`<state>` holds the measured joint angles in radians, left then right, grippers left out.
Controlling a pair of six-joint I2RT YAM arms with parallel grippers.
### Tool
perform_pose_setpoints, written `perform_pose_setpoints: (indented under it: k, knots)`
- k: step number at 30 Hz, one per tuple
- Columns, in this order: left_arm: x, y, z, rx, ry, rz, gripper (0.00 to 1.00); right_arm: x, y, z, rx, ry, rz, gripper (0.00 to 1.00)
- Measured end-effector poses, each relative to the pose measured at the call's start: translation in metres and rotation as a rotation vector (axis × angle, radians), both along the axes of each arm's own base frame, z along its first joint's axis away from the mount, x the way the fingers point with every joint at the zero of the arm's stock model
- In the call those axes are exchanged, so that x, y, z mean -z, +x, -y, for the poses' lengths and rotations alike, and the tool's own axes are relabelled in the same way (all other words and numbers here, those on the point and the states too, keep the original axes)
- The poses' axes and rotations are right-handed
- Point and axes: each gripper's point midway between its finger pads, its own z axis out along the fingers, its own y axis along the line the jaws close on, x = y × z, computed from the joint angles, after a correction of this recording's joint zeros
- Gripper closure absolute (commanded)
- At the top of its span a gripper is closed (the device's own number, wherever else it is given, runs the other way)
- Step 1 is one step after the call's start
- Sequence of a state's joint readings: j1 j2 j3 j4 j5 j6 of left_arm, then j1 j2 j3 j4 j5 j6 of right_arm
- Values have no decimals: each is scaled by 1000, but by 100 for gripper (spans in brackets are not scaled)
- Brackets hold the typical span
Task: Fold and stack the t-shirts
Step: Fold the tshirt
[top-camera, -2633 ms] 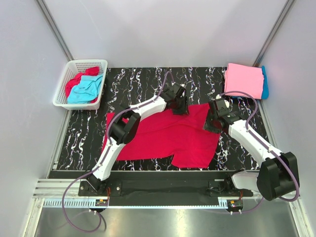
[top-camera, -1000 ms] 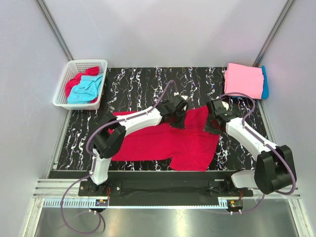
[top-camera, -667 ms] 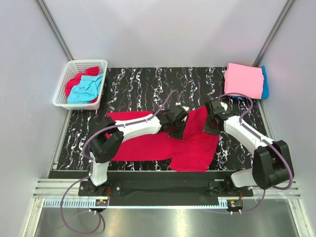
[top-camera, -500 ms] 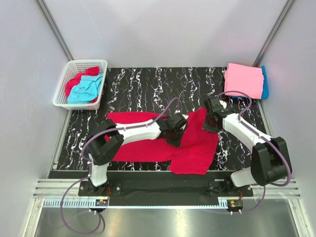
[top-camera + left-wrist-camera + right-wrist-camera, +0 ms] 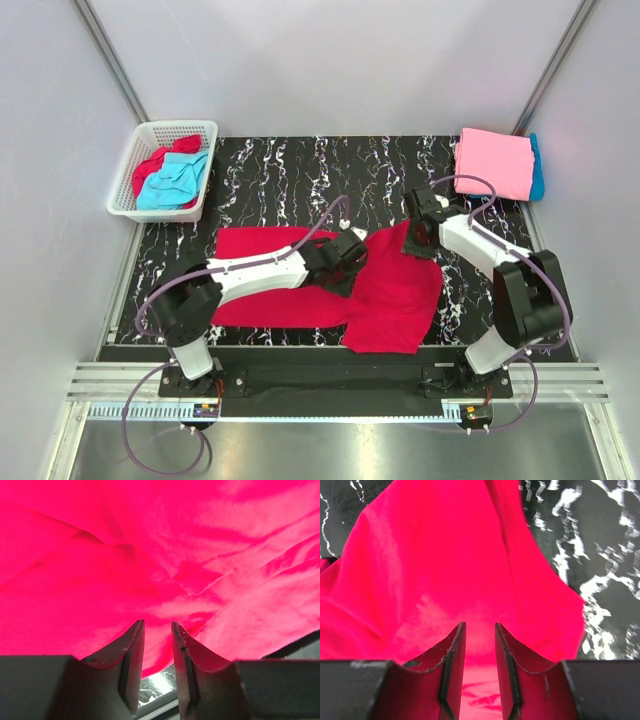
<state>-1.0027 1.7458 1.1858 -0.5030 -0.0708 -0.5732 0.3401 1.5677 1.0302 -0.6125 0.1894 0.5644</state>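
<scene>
A crimson red t-shirt [image 5: 392, 296] lies spread on the black marble table [image 5: 300, 170]. My left gripper [image 5: 344, 266] sits over its middle, jaws nearly together, with red cloth at the tips [image 5: 157, 625]. The cloth [image 5: 150, 555] fills the left wrist view. My right gripper [image 5: 413, 238] is at the shirt's far right edge, its jaws narrow with red cloth between them [image 5: 480, 626]. The shirt [image 5: 445, 555] drapes ahead of it. A folded pink t-shirt [image 5: 493, 160] lies on a turquoise one [image 5: 538, 165] at the far right corner.
A white lattice basket [image 5: 124, 196] stands at the far left and holds a turquoise shirt [image 5: 172, 181] and a red one [image 5: 150, 166]. Grey walls close in the table on three sides. Bare marble shows beside the shirt in the right wrist view [image 5: 600, 580].
My left gripper has moved toward the near edge and leftward. My right gripper has shifted slightly farther away. The shirt's right part has bunched narrower.
</scene>
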Motion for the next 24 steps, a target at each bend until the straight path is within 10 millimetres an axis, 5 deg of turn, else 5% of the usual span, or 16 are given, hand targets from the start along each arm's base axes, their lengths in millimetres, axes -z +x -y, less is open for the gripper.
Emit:
perform_pose_setpoints:
  k: [6, 14, 24]
  knots:
    - [-13, 33, -30, -177, -8, 26, 69, 19, 16, -10, -31, 4, -41, 64]
    - [29, 83, -162, -615, -14, -133, 69, 25, 31, -18, -60, 13, -41, 62]
    - [26, 107, -164, -662, -15, -156, 69, 33, 43, -20, -71, 16, -46, 62]
